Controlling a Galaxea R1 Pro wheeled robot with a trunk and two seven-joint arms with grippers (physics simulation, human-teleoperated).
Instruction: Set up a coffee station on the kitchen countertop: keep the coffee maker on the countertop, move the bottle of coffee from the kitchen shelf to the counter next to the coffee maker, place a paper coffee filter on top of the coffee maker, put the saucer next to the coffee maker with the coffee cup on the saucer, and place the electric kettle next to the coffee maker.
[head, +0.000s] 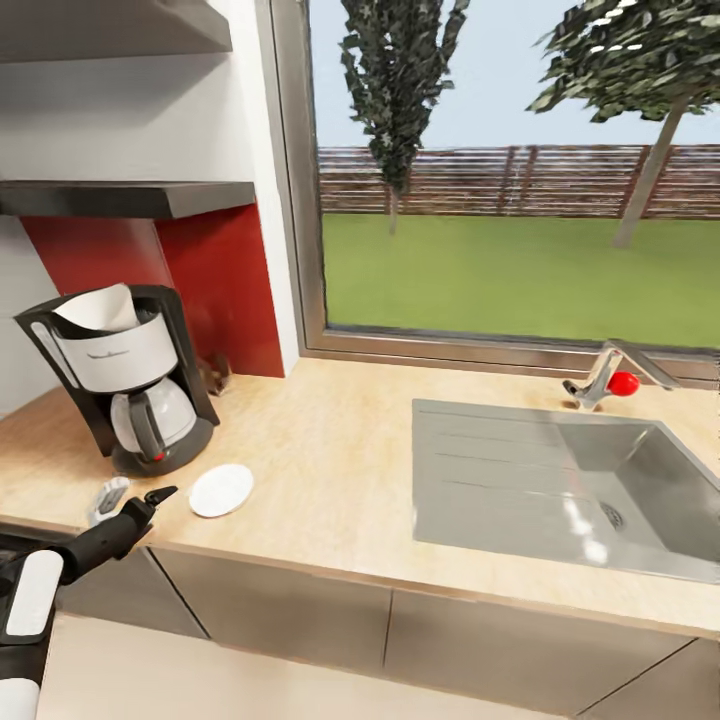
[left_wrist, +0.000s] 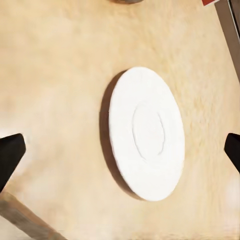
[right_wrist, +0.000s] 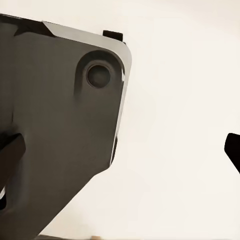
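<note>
The black and white coffee maker (head: 130, 385) stands on the beige countertop (head: 330, 450) at the left, with a white paper coffee filter (head: 100, 308) in its top. The white saucer (head: 221, 490) lies flat just in front and to the right of it, with nothing on it. My left gripper (head: 135, 498) hovers open at the counter's front edge, beside the saucer. In the left wrist view the saucer (left_wrist: 147, 132) lies between the wide-apart fingertips (left_wrist: 10, 155). My right gripper (right_wrist: 120, 155) is open and holds nothing. A small dark thing (head: 215, 373) behind the coffee maker may be the bottle of coffee. The coffee cup and electric kettle are out of view.
A steel sink (head: 560, 480) with a tap (head: 610, 375) and a red knob fills the counter's right half. Two dark slab shelves (head: 130, 198) hang on the wall above the coffee maker. A window runs along the back. In the right wrist view a dark grey robot part (right_wrist: 55, 125) is close.
</note>
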